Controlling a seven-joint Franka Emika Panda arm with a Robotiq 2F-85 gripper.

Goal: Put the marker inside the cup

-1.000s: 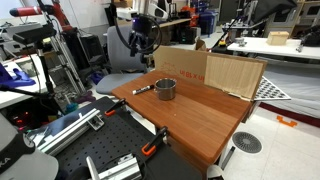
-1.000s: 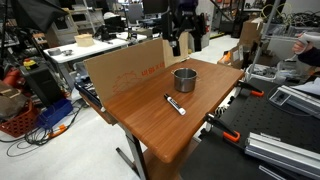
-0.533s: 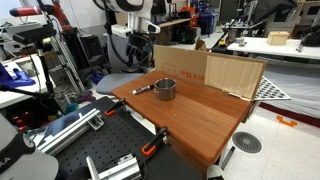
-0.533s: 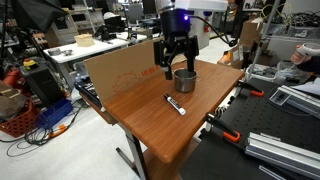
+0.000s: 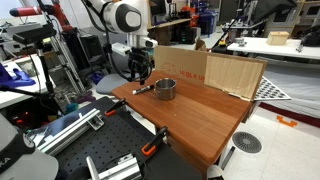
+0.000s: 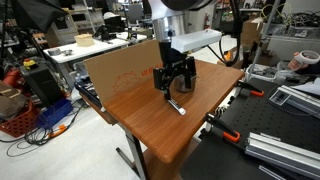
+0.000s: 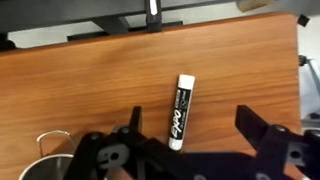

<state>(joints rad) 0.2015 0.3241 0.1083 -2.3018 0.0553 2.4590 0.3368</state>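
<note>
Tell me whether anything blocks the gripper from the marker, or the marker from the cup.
Nothing visible does. The gripper hangs open above the marker, which lies on the bare tabletop. The cup stands close beside the marker, apart from it, with only wood between them.

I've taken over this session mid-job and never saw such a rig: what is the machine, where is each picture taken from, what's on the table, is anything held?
The machine is one white robot arm ending in a black two-fingered gripper. Two pictures come from cameras standing outside the robot, looking at the brown wooden table from different sides; the third comes from a camera on the arm's wrist. On the table are a thin white marker with a black label and a short grey metal cup, apart from each other, with brown cardboard boxes along one edge. The gripper hangs above the marker, fingers spread open. Nothing is held.
</note>
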